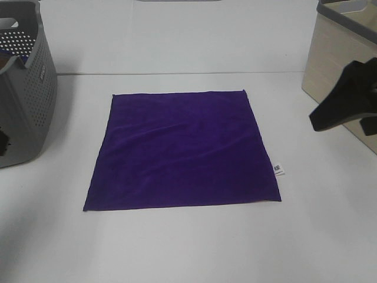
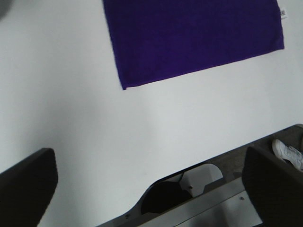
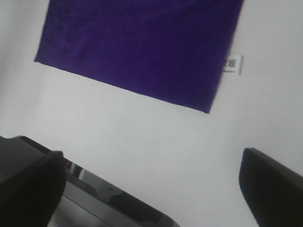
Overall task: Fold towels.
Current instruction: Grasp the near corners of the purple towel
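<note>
A deep purple towel (image 1: pixel 182 150) lies flat and spread out as a square in the middle of the white table (image 1: pixel 188 247). A small white tag (image 1: pixel 278 169) sticks out of its right edge near the front corner. My right gripper (image 1: pixel 330 115) hovers above the table to the right of the towel, apart from it. In the right wrist view this gripper (image 3: pixel 151 187) is open and empty, with the towel (image 3: pixel 142 47) and tag (image 3: pixel 232 64) ahead of it. My left gripper (image 2: pixel 151 189) is open and empty near the table's front edge, away from the towel (image 2: pixel 194 38).
A grey perforated basket (image 1: pixel 26 76) stands at the left edge of the table. A beige bin (image 1: pixel 336 53) with a grey rim stands at the back right, just behind my right gripper. The table's front edge (image 2: pixel 199 165) shows in the left wrist view.
</note>
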Action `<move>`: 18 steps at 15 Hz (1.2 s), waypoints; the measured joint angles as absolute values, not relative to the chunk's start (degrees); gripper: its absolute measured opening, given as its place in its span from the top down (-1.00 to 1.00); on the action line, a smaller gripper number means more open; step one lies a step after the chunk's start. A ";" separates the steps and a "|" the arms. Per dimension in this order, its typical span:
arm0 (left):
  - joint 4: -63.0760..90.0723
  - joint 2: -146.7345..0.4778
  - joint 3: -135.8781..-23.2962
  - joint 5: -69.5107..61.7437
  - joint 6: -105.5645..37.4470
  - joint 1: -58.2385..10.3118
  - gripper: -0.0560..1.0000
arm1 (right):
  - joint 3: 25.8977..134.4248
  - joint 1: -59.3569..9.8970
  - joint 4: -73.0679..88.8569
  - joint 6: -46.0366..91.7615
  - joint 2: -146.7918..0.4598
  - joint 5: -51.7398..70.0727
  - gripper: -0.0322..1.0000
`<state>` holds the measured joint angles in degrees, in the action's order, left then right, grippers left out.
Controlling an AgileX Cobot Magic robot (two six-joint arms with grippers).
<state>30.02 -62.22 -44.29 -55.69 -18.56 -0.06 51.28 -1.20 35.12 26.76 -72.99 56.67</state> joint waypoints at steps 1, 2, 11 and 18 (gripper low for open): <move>31.40 -65.66 -43.66 -52.88 -19.60 -2.69 -0.97 | 51.28 0.57 38.16 29.56 -75.46 56.67 -0.91; 32.03 -69.21 -43.43 -49.45 -20.00 -5.79 -0.97 | 51.28 3.50 40.91 32.20 -77.98 57.70 -0.89; 28.19 -95.97 -45.66 -35.58 -23.61 -9.05 -0.97 | 51.45 11.92 48.30 42.74 -96.43 55.52 -0.84; 29.68 -106.63 -48.19 -33.40 -26.64 -9.05 -0.97 | 51.68 7.28 46.24 42.74 -104.51 47.96 -0.97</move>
<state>29.68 -106.63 -48.19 -33.40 -26.64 -9.05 51.68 7.28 46.24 42.74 -104.51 47.96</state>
